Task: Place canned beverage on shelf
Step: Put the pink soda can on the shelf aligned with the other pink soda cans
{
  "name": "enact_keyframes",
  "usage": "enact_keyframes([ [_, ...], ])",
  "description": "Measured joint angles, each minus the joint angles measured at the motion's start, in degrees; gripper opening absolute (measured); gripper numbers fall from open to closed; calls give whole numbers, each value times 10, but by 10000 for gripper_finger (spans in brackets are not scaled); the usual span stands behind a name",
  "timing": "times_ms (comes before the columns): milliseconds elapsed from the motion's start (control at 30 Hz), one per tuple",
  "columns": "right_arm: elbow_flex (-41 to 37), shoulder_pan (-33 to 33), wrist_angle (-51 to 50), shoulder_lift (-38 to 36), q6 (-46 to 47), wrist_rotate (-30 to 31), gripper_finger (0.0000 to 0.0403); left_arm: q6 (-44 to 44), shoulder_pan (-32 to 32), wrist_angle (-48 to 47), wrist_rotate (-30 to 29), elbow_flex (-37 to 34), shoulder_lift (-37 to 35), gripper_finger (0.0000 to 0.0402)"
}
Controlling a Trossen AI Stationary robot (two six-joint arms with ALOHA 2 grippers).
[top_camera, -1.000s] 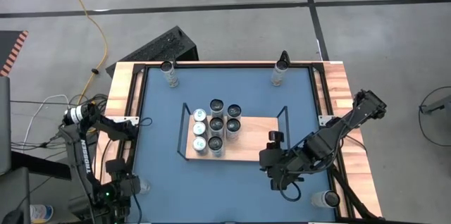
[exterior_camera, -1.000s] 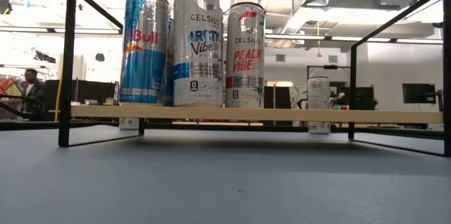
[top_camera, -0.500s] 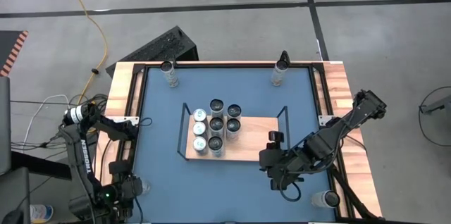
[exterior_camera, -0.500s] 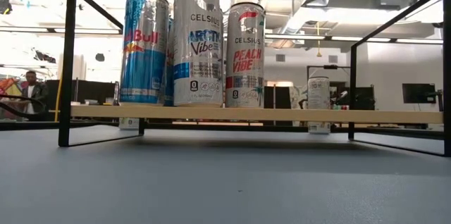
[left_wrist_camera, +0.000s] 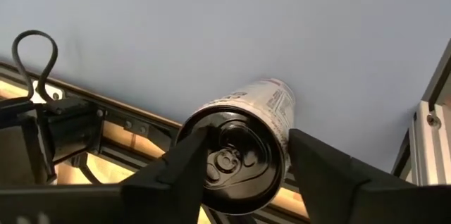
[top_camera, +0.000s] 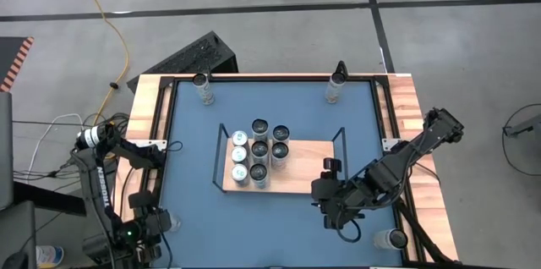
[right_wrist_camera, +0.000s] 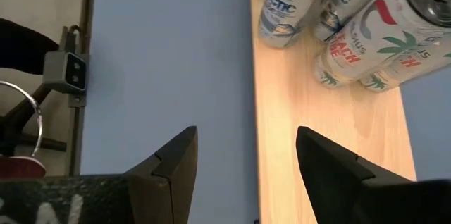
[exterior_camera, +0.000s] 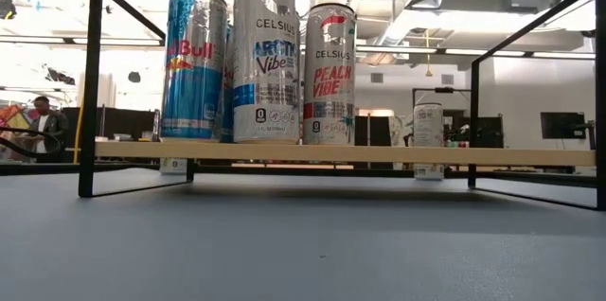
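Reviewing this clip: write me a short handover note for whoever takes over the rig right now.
Left end effector: at the table's near-left corner, fingers either side of a can; whether it is clamped I cannot tell.
Right end effector: open and empty, by the shelf's right end.
Done: eight cans stand on the shelf's left half.
Left: the left arm's can, plus spare cans at the far-left, far-right and near-right corners, still off the shelf.

Shelf (top_camera: 308, 163) mid-table, eight upright cans (top_camera: 259, 150) (left end)
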Motion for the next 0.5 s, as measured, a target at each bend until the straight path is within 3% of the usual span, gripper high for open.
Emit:
enact_keyframes([
  [267, 0, 6, 1, 0, 0, 0, 221, -31, 4, 3, -13, 5, 0, 136],
  [500, 0, 8, 1, 0, 1, 0, 221, -34, 7, 20, -59, 35, 1, 195],
])
